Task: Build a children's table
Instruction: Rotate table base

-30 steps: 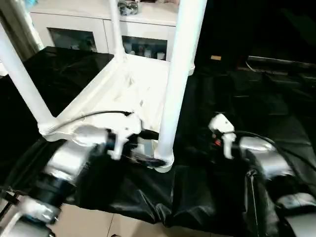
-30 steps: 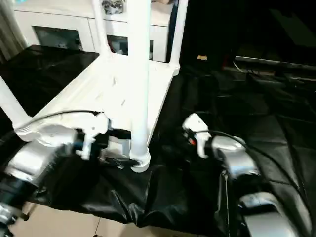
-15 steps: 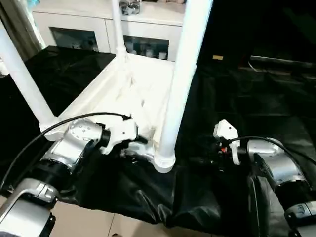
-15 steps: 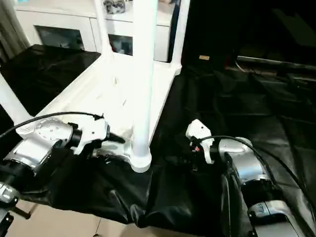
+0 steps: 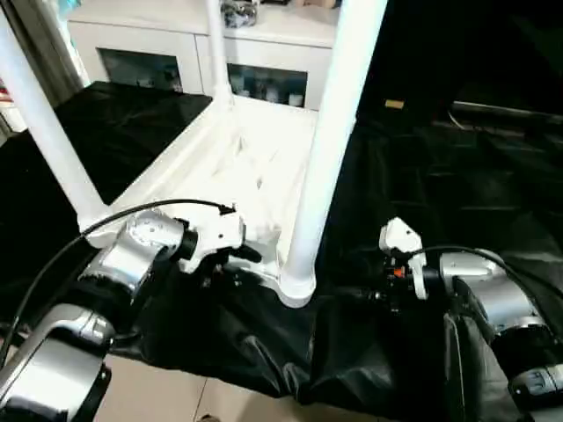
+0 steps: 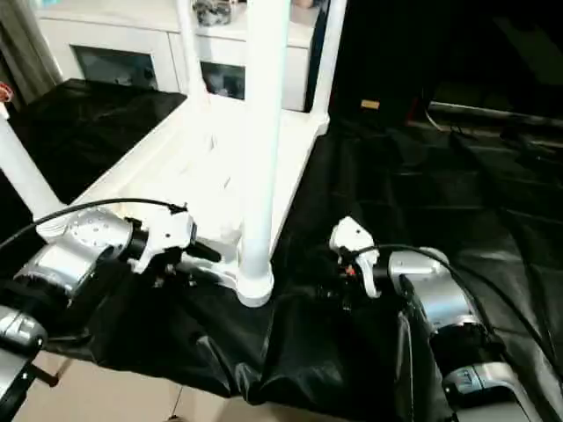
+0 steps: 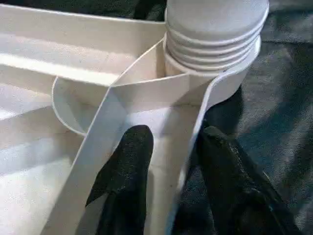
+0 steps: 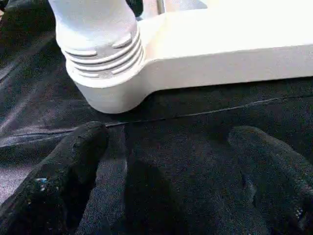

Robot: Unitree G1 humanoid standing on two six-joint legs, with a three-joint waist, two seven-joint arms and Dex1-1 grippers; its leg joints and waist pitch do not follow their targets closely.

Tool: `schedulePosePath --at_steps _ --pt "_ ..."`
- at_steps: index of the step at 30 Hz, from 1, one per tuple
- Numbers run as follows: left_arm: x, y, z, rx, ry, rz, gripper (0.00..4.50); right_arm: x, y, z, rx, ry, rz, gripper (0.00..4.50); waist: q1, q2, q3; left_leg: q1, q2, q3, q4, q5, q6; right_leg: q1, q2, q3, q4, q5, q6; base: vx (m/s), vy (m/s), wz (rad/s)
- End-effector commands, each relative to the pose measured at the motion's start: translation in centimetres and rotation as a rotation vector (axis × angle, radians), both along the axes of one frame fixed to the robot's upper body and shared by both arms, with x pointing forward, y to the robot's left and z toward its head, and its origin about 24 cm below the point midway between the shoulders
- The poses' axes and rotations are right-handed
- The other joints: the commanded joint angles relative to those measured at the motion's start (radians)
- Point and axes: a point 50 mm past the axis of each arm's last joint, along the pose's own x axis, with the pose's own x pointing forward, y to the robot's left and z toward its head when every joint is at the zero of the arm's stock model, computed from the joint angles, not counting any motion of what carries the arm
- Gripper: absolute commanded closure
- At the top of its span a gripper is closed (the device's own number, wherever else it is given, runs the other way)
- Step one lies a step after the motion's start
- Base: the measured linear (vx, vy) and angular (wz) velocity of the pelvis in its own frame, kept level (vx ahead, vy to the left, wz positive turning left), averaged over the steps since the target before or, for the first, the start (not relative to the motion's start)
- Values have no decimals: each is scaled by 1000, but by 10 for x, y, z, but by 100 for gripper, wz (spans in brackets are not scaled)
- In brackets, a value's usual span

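The white tabletop [image 5: 255,149] lies upside down on black cloth with its legs standing up. The nearest leg [image 5: 330,149] sits in the near corner socket [image 7: 215,44]. Another leg [image 5: 44,132] stands at the left, and one more [image 5: 217,48] at the far corner. My left gripper [image 5: 233,264] is at the tabletop's near rim beside that socket. Its black fingers [image 7: 127,161] straddle the rim wall, one inside and one outside, clamped on it. My right gripper [image 5: 356,293] rests low on the cloth just right of the socket, open, with its fingers [image 8: 83,147] spread wide and nothing between them.
A white cabinet with glass doors [image 5: 176,61] stands behind the table. Wrinkled black cloth [image 5: 457,176] covers the surface and hangs over the front edge above the pale floor [image 5: 158,396]. A black cable [image 5: 132,215] loops over my left forearm.
My left arm has swung in and settled, its gripper now on the tabletop's near rim. My right gripper has stayed about where it was on the cloth beside the corner socket.
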Motion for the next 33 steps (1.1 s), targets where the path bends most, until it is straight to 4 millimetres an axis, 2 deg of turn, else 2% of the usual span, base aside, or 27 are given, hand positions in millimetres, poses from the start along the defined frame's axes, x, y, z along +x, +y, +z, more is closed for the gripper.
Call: schedulePosePath --at_steps 1,4,6,9,11,14,15,17,18,19,24,26,27,28,30,33 --pt "4 -2 4 24 -16 -15 302 -1 -2 2 -11 -5 3 0 6 8 -73 16 42 -21 -72 -264 6 49 -67 44 -74 -266 -238 0 0 0" --pt "5 -1 3 36 -4 -16 310 -1 -2 3 -13 -5 2 0 7 9 -72 18 43 -20 -72 -267 9 47 -68 44 -76 -273 -241 0 0 0" --pt "5 -1 2 44 -7 -19 345 -1 -2 3 -14 -6 2 0 7 9 -72 18 44 -20 -72 -271 7 47 -69 44 -77 -276 -242 0 0 0" --pt "4 3 -2 87 -4 -20 349 0 -1 3 -17 -12 3 0 9 8 -71 18 44 -22 -73 -277 6 47 -71 44 -79 -296 -234 0 0 0" --pt "5 5 -3 98 1 -4 382 0 0 3 -16 -13 2 0 8 8 -71 17 45 -22 -74 -276 3 47 -70 44 -78 -294 -235 0 0 0" --pt "5 5 -3 62 32 39 394 0 0 3 -17 -17 3 0 6 7 -70 16 44 -22 -74 -272 5 49 -72 44 -77 -286 -243 0 0 0" --pt "5 4 -2 43 56 54 409 0 0 3 -17 -17 3 0 4 3 -71 13 44 -22 -74 -263 6 52 -73 44 -73 -281 -245 0 0 0" --pt "3 4 -1 22 100 81 412 0 0 3 -18 -19 2 0 1 3 -72 12 44 -22 -73 -253 10 52 -73 44 -72 -275 -251 0 0 0" --pt "1 3 -1 4 122 83 422 0 0 2 -18 -19 1 0 -2 -1 -72 9 42 -22 -72 -241 17 53 -72 44 -73 -270 -250 0 0 0" --pt "1 3 -1 4 122 83 430 0 0 2 -18 -19 1 0 -3 0 -73 8 43 -22 -71 -231 17 56 -74 44 -70 -258 -253 0 0 0" --pt "-7 -5 -8 -33 161 183 444 3 1 2 -15 -42 -36 0 -16 0 -72 9 43 -20 -69 -214 36 50 -69 44 -71 -227 -270 0 0 0" --pt "-9 -10 -13 -29 151 224 444 6 1 2 -19 -60 -64 0 -18 -1 -70 10 43 -19 -69 -227 35 49 -70 44 -74 -260 -261 0 0 0" --pt "-11 -14 -14 -37 130 238 444 7 1 1 -19 -65 -76 0 -20 -5 -69 12 40 -19 -68 -241 34 47 -68 43 -81 -302 -246 0 0 0" --pt "-11 -14 -14 -37 130 238 444 7 1 1 -19 -65 -76 0 -20 -5 -69 12 40 -19 -68 -241 34 47 -68 43 -81 -302 -246 0 0 0" --pt "-13 -22 -15 -58 100 249 444 8 2 1 -20 -73 -87 0 -21 -4 -67 12 40 -21 -69 -246 34 46 -68 43 -86 -345 -222 0 0 0" --pt "-17 -37 -15 -133 42 231 444 10 4 2 -13 -93 -110 0 -22 -5 -68 11 40 -21 -68 -248 37 44 -67 43 -87 -346 -214 0 0 0"
